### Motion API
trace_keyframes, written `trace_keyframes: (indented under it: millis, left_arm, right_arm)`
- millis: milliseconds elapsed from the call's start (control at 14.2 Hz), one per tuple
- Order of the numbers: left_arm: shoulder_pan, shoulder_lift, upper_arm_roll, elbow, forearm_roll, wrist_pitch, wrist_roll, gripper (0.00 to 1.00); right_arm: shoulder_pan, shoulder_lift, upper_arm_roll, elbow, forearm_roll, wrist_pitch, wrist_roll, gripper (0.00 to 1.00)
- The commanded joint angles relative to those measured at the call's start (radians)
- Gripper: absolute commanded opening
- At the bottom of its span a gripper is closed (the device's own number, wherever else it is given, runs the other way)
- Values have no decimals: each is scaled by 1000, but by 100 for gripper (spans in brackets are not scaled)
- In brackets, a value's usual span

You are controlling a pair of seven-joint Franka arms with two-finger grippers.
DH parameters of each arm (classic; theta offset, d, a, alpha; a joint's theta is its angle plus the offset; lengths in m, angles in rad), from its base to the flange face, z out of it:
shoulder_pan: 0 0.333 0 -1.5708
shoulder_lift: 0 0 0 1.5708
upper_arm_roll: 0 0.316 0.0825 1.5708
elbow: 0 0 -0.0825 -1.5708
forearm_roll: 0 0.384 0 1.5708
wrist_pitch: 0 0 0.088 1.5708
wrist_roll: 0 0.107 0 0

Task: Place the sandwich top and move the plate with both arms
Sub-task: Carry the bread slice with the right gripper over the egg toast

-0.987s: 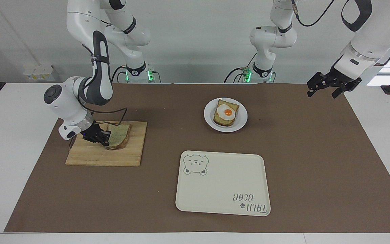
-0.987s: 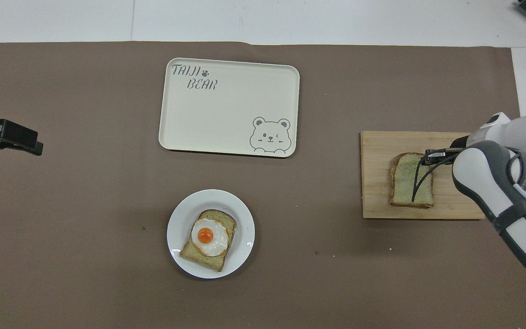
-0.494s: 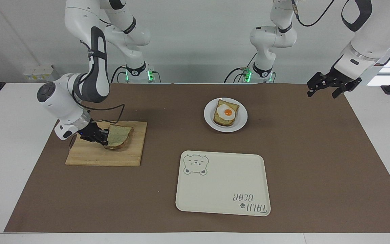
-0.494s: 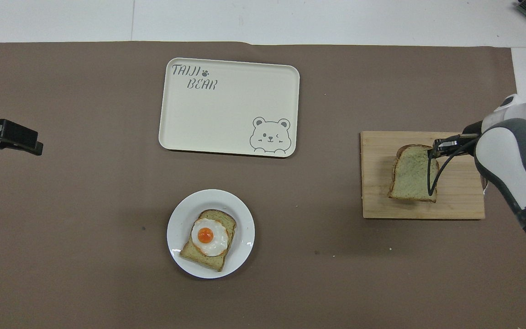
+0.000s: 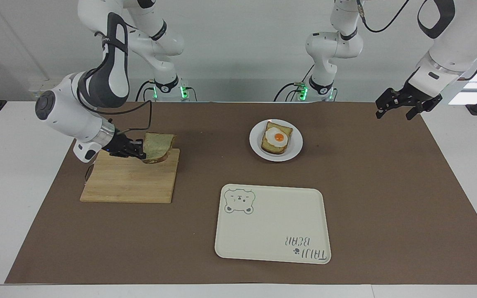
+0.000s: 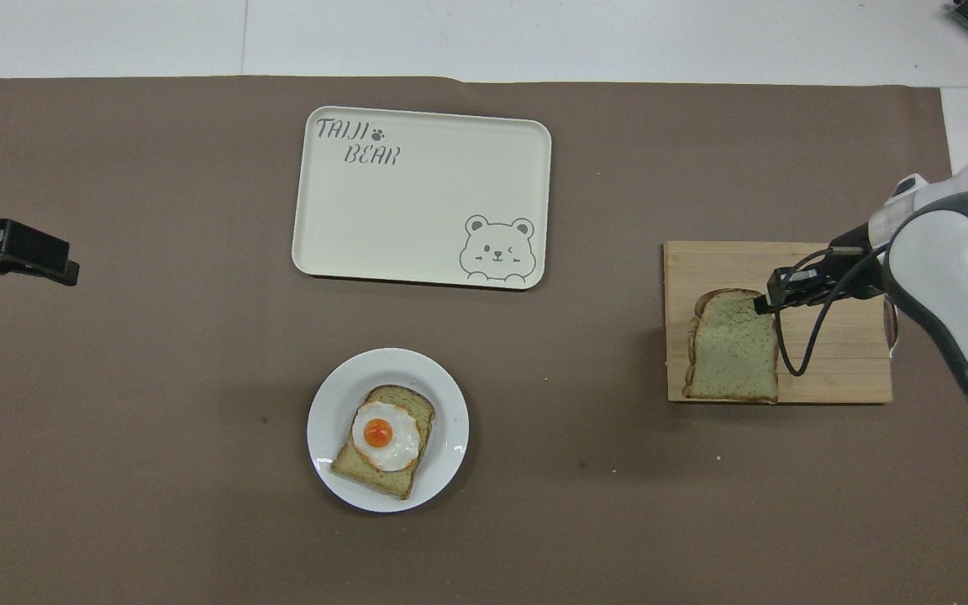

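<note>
I have the right gripper [image 5: 140,151] clamped on one edge of the sandwich top [image 5: 158,147], and the slice hangs clear above the cutting board [image 5: 131,182], over the board's corner that lies nearest the plate [image 5: 295,142]. My worry is that grip: the fingertips pinch only a narrow strip at the crust, so the rest of the slice sticks out unsupported toward the plate, and soft bread could sag, tear at the pinch or swing round in the jaws if I carry it quickly. If it twists, it will reach the toast slice [image 5: 272,145] askew and overhang the fried egg [image 5: 277,136] rather than cover it. The plate sits on the brown mat [image 5: 387,186] toward the robots' edge, about midway along it, and it is nearly twice as wide as the bread, but a poor release could drop the top onto the rim or nudge the plate. The tray [image 5: 275,236] lies toward the mat's other long edge, out of the carry path. The left gripper [image 5: 400,108] waits with its fingers spread and empty over the mat's short edge at the left arm's end, so I see no risk of collision yet.
</note>
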Motion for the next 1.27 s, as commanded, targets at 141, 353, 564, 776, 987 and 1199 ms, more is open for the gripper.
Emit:
trace_keyframes:
  millis: [141,353,564,776,987,1199]
  left_arm:
    - [6,-23,-5,-21,16,-5,-8,100]
    - [6,-23,-5,-21,16,-5,-8,100]
    - [6,-23,-5,-21,16,-5,-8,100]
    - [6,-23,-7,-21,16,-5,-8,100]
    - [6,-23,-5,-21,16,-5,-8,100]
    - [6,-23,-7,-21,16,-5,-8,100]
  right_arm:
    - [158,-10,13,-4,29,4,185,0]
    - [243,-4,11,-13,119,56,278,0]
    - [347,8,11,-15,156,125,392,0]
    - [468,30,13,-15,182,240,517,0]
    - [537,42,11,-13,271,314,537,0]
    - [609,70,13,-5,298,397,540,0]
